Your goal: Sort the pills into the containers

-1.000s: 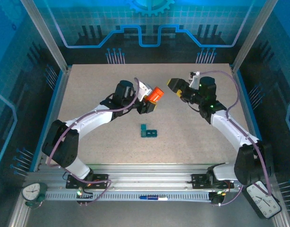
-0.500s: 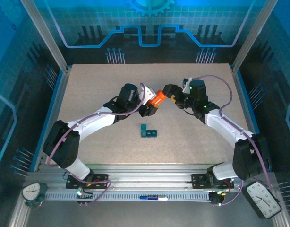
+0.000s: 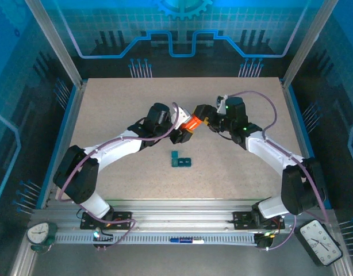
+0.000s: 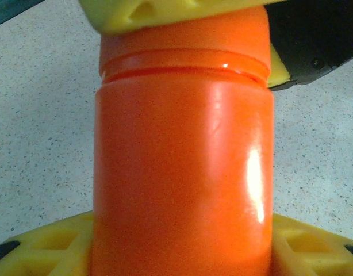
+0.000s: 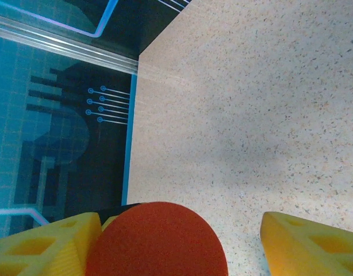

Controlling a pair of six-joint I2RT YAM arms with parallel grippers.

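First, the containers (image 3: pixel 180 161): a small dark-teal strip of joined square cells, lying flat on the table (image 3: pixel 119 103) with nothing touching it. It is the landmark for every place below.
Contents of the cells: too small to tell whether any pill lies in them.
Progress: early, by the look of it. The cap is on the bottle, so you should judge that opening, pouring and sorting are all left to do.
Orange bottle (image 3: pixel 191 123): held off the table, just beyond the containers on their far side, lying roughly level with its cap end pointing right.
Cap (image 5: pixel 156 240): seated on the bottle; a clean seam line runs below it in the left wrist view.
Left gripper (image 3: pixel 182 125): just beyond the containers, clamped on the bottle's body. Its yellow fingers (image 4: pixel 38 247) press the bottle from both sides.
Right gripper (image 3: pixel 203 115): beyond the containers and slightly right, at the cap end. Its jaws stand around the cap, not clamped. One of its fingers (image 5: pixel 44 244) touches the cap's edge. Bare table shows between the cap and the other finger.
Next move, as a judgement: you need both fingers on the cap before it can be twisted off.
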